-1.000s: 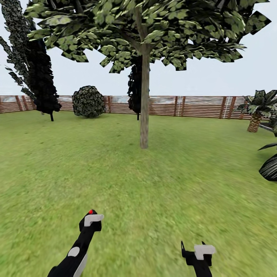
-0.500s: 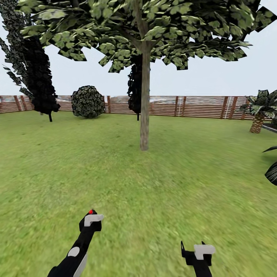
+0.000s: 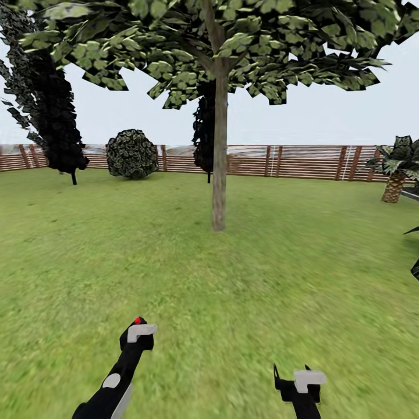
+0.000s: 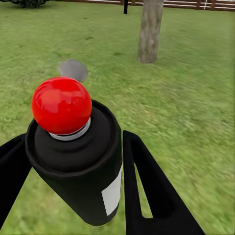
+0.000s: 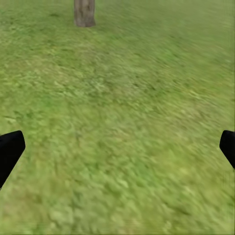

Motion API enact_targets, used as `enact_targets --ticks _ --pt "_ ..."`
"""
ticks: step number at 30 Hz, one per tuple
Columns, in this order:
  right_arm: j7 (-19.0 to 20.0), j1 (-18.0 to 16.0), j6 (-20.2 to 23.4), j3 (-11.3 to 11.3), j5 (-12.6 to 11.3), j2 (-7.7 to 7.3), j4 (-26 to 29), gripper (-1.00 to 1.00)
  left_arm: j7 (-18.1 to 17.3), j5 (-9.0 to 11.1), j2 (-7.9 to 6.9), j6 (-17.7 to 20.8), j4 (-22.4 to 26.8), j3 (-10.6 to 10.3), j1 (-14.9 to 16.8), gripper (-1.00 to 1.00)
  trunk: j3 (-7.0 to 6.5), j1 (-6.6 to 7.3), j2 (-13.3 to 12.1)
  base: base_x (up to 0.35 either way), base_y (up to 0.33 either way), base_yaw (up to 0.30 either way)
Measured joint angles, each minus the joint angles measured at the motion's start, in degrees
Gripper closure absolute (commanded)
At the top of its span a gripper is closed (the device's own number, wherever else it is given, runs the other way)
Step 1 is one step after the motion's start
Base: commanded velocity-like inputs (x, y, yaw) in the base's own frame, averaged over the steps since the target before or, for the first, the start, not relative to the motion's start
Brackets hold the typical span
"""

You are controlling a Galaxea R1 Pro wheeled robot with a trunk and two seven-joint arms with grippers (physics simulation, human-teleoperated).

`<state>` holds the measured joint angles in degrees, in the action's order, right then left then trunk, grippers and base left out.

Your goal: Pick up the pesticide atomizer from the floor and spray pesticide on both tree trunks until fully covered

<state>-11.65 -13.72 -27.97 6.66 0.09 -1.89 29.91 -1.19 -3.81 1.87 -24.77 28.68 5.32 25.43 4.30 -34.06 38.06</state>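
One tree stands straight ahead on the lawn, its pale trunk (image 3: 219, 174) rising to a broad leafy crown (image 3: 221, 46). The same trunk (image 4: 149, 29) shows in the left wrist view, and its base (image 5: 84, 12) in the right wrist view. My left gripper (image 3: 138, 330) is shut on the pesticide atomizer (image 4: 78, 156), a black bottle with a white label and a red knob (image 3: 137, 320) on top. My right gripper (image 3: 291, 375) hangs open over the grass with nothing between its fingers (image 5: 10, 152). The second tree is out of view.
A brown slat fence (image 3: 291, 161) runs along the back. Dark conifers (image 3: 55, 116) and a round bush (image 3: 132, 153) stand at the left, a low palm (image 3: 398, 169) at the right. A grey round patch (image 4: 72, 70) shows just beyond the red knob in the left wrist view.
The whole view has drawn closer to the tree, so the trunk looks larger and lower. The dark striped plant at the right edge has nearly slid out. Both arms keep their pose.
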Motion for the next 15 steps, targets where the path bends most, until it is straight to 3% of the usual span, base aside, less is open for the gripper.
enact_targets --ticks 15 --pt "0.0 0.0 0.0 0.0 0.0 0.00 0.0 -1.00 0.0 0.0 -0.01 0.0 0.0 0.0 0.0 1.00 0.00 0.00 0.0 0.350 0.000 0.000"
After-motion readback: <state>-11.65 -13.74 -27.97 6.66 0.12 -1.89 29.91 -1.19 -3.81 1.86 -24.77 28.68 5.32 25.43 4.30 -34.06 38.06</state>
